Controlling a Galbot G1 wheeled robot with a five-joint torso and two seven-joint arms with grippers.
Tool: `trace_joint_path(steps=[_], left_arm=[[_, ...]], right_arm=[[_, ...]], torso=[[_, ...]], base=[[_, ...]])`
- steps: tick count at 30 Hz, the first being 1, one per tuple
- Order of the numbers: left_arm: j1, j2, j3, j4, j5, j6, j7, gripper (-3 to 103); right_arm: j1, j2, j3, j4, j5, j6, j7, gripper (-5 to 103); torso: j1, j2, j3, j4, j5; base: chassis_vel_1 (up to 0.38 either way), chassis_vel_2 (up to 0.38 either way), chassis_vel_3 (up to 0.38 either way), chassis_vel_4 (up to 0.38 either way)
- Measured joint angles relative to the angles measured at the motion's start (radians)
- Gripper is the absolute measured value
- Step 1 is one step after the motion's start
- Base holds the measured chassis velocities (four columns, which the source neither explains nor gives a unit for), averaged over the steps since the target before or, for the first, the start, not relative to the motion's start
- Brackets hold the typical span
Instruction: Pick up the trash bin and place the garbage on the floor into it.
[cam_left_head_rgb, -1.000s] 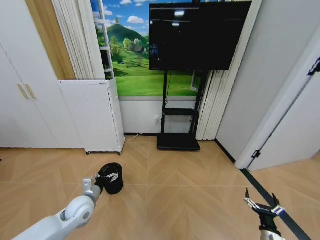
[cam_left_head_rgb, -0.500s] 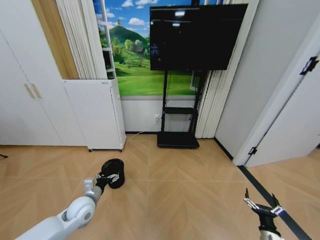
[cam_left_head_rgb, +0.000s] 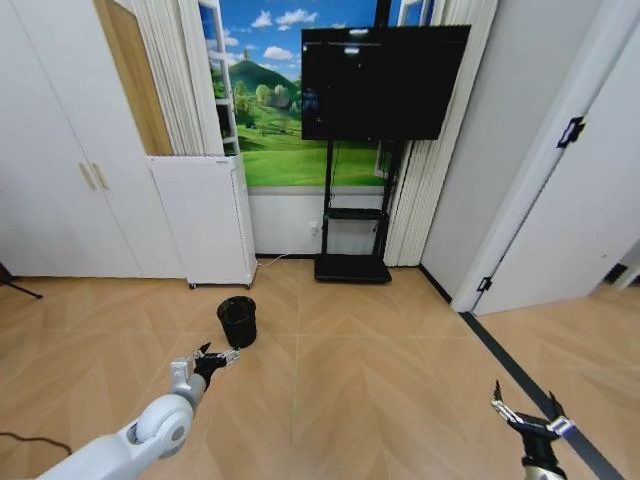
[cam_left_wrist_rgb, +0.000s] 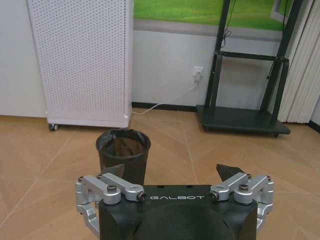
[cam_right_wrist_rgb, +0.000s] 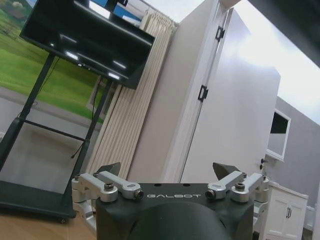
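Black trash bin (cam_left_head_rgb: 238, 320) upright on bare floor (cam_left_head_rgb: 380, 380), left gripper (cam_left_head_rgb: 216, 357) near.

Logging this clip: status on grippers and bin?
Left gripper open, short of the trash bin. Right gripper open, idle low right. Bin upright on floor, nothing between.

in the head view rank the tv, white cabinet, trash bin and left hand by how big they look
1. TV, largest.
2. White cabinet.
3. Trash bin.
4. Left hand, open; looks about as big as the bin but sits nearer the camera, so that order is unsure.
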Motion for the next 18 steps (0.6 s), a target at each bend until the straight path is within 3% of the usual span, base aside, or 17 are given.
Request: trace_joint_path(steps=[4,5,8,18], left_arm=[[0.003,-0.004,0.0,0.0,0.005,-0.001,-0.002,100],[0.005,-0.007,0.0,0.001,0.007,-0.002,-0.002,100],[0.007,-0.011,0.001,0.002,0.011,-0.003,-0.002,100],[0.003,-0.026,0.001,0.004,0.025,-0.016,-0.008,100]], right_arm=[[0.0,0.002,-0.001,-0.001,-0.004,0.006,0.008,100],[-0.004,0.003,0.0,0.0,-0.006,0.009,0.008,100],[-0.007,0.008,0.001,0.0,-0.009,0.013,0.008,100],[-0.021,0.016,0.015,0.011,-0.017,0.017,0.009,100]], torso=[[-0.001,0.0,0.0,-0.0002,0.0022],[-0.001,0.0,0.0,0.0004,0.0008],[-0.001,0.0,0.0,-0.0002,0.0014],[0.001,-0.001,0.001,0.0001,0.0016]], base=[[0.444,-0.207,-0.414,0.209],[0.288,-0.143,-0.225,0.147],[0.089,-0.064,-0.138,0.092],[-0.086,0.009,0.086,-0.023]])
